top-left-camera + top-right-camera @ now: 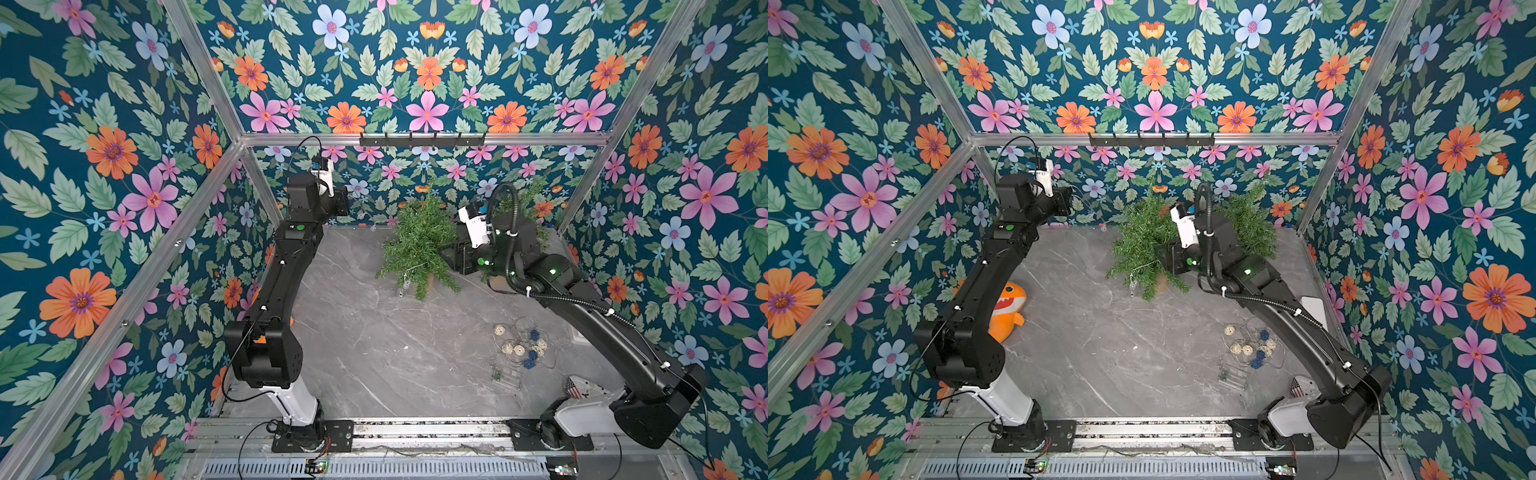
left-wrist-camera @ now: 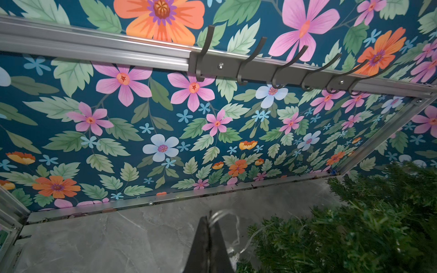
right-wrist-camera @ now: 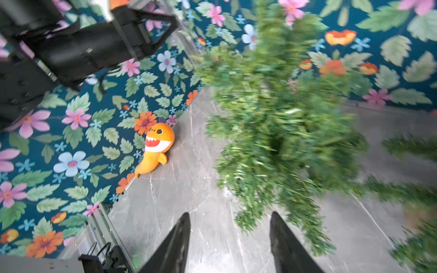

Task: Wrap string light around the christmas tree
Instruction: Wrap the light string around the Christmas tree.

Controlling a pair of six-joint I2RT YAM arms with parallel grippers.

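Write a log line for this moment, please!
left gripper: shut on string light | right gripper: open, empty, by christmas tree

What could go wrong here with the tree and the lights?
The left gripper is shut on a thin wire that seems to run to the tree. A hard pull might tip the tree or snap the wire. The right gripper is open, close to the branches, and could snag them. That view is blurred, so I cannot tell if they touch.
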